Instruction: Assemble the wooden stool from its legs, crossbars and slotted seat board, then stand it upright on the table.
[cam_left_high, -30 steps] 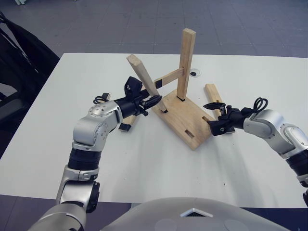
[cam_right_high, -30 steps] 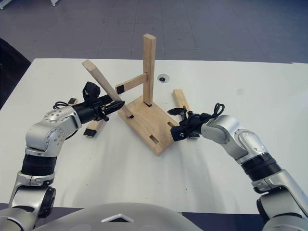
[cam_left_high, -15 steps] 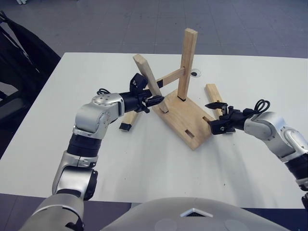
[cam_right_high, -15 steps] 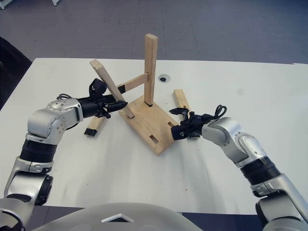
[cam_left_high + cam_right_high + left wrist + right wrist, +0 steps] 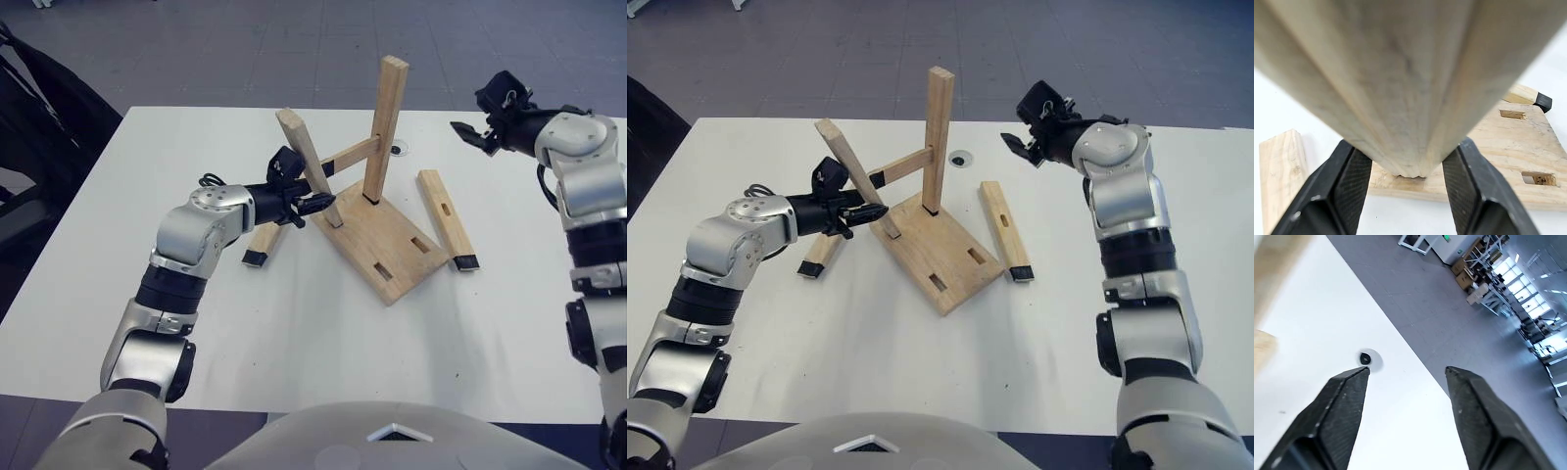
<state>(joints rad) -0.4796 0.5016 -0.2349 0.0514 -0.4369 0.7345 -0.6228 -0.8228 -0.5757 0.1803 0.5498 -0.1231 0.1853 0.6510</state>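
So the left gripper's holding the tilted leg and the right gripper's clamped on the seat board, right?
No. The right gripper is open and empty, raised clear of the seat board, as the right eye view shows. The left gripper holds the tilted leg.

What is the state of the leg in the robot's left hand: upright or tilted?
Tilted. The leg in the left hand slants, its foot at the seat board corner, while the other leg stands straight.

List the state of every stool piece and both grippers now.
Seat board: on table, two slots empty.
Upright leg: standing in a slot.
Leaning leg: tilted, gripped.
Crossbar: plugged into upright leg.
Loose leg: lying flat.
Spare piece: lying flat.
Left gripper: shut on leaning leg.
Right gripper: open, empty.
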